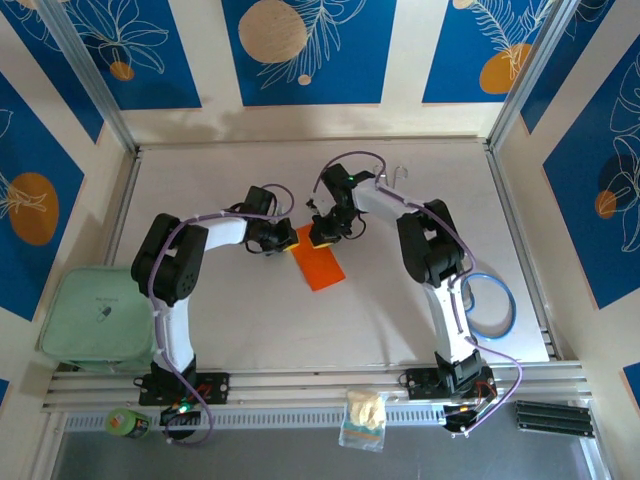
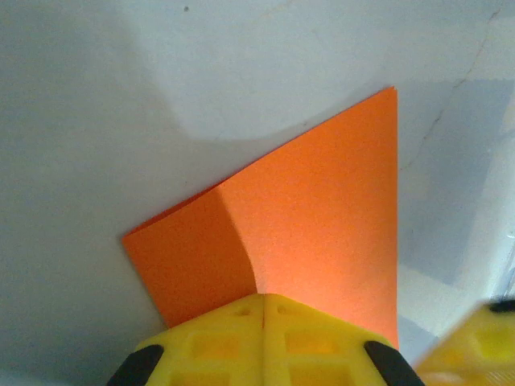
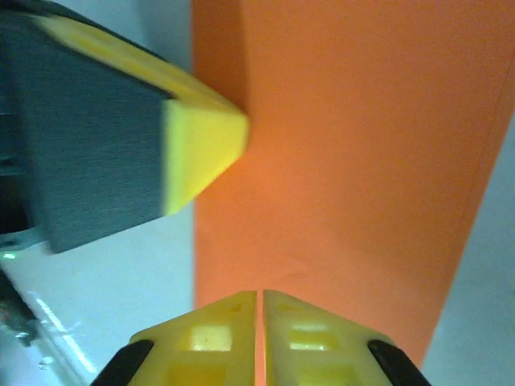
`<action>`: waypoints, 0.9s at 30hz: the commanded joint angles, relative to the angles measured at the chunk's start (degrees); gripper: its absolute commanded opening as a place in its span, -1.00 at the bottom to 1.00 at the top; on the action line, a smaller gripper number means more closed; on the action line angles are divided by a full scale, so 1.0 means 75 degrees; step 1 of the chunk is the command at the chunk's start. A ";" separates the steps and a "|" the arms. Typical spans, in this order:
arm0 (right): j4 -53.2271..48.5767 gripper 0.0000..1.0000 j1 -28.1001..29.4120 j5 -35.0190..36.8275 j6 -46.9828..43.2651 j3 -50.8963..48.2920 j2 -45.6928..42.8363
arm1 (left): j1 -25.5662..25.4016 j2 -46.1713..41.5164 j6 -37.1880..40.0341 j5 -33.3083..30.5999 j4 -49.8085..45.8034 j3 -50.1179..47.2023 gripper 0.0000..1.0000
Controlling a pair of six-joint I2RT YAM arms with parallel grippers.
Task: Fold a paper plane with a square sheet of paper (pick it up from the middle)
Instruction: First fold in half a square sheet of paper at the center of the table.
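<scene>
The orange sheet of paper (image 1: pixel 320 265), folded over, lies mid-table (image 1: pixel 400 330), its long axis slanting from far-left to near-right. Both hands are at its far end: the left hand (image 1: pixel 280 241) is closed on a corner, and the right hand (image 1: pixel 321 238) is opening at the neighbouring edge. Bare table surrounds the paper's near edges.

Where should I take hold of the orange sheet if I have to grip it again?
Probably at the far end of the square sheet of paper, where the left gripper and right gripper meet it. The left wrist view shows that end lying about flat on the table, but fingers coming in low from beyond it can close across the edge. The near end lies flat too and offers no lip.
</scene>
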 commanded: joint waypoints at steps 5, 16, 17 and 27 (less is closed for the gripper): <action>0.1562 -0.85 0.0393 -0.0359 0.3152 -0.1601 -0.1204 | -0.0093 -0.0049 -0.1052 -0.0744 0.0071 -0.0600 -0.84; 0.2018 -0.96 0.0525 -0.0897 0.3688 -0.1421 -0.0399 | -0.0268 -0.0264 -0.2237 -0.0902 0.1226 -0.1369 -0.84; 0.1946 -0.96 0.0525 -0.0899 0.3664 -0.1334 -0.0305 | -0.0263 -0.0265 -0.2227 -0.0908 0.1221 -0.1383 -0.84; 0.1519 -0.97 0.0553 -0.0883 0.3168 -0.1279 -0.0002 | -0.0270 -0.0193 -0.2352 -0.1019 0.1142 -0.1409 -0.83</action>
